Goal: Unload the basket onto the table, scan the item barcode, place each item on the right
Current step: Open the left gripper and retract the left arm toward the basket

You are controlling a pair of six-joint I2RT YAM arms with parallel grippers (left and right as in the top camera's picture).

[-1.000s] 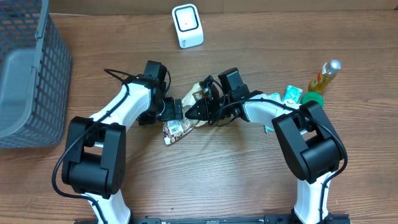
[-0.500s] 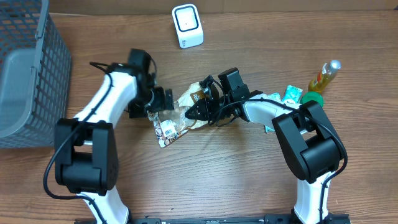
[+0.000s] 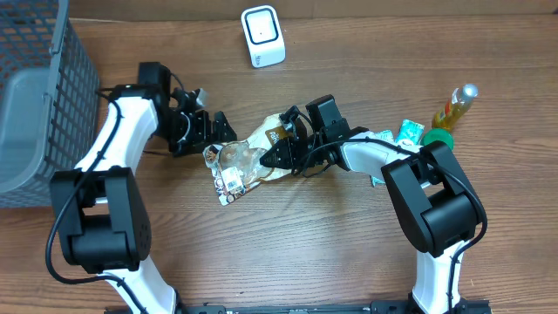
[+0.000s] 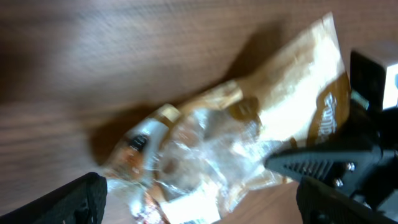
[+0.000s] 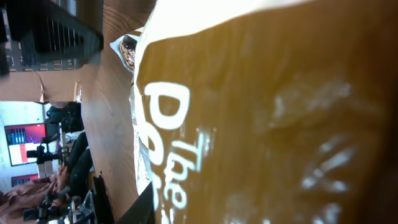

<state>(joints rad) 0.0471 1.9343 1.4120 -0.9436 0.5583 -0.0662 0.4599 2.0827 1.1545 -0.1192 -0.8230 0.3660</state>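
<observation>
Right fingers (image 3: 277, 157) pinch the snack bag (image 3: 248, 161) by its edge; left fingers (image 3: 216, 131) gape empty beside it. The limp bag may sag, hiding its barcode (image 3: 231, 183).

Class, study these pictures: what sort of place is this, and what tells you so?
Probably a mock shop checkout on a wooden table: a white scanner, a grey basket, and packaged goods such as a snack bag.

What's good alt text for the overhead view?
The right end effector grips a brown-and-clear snack bag on the wooden table; the open left end effector hovers by the bag's other end. A white scanner stands at the far edge, a grey basket on the left arm's side.
</observation>
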